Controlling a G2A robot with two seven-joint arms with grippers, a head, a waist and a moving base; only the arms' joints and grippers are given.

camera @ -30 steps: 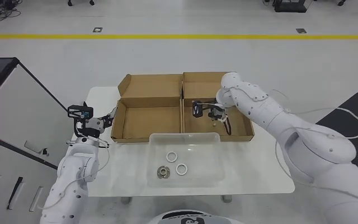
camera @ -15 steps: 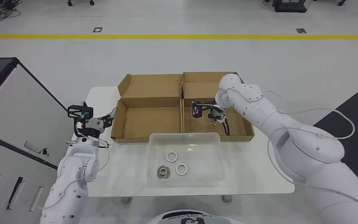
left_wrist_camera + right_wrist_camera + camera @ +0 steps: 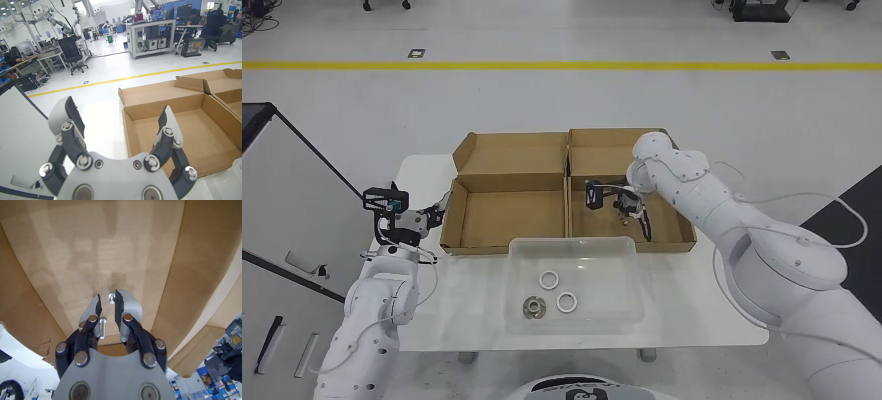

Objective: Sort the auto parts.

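Drop-off in box (image 3: 66, 247), right claw (image 3: 107, 294) slightly parted over two loose bolts (image 3: 102, 328); next, likely over to tray (image 3: 542, 241) beside box for rings (image 3: 550, 279).

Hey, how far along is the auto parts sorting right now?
Done: one bolt and a second bolt lie on the floor of the right cardboard box. In hand: nothing; the right gripper is open just over them, the left gripper open beside the left cardboard box. Left: a white ring, another white ring and a metal hub in the clear bin.
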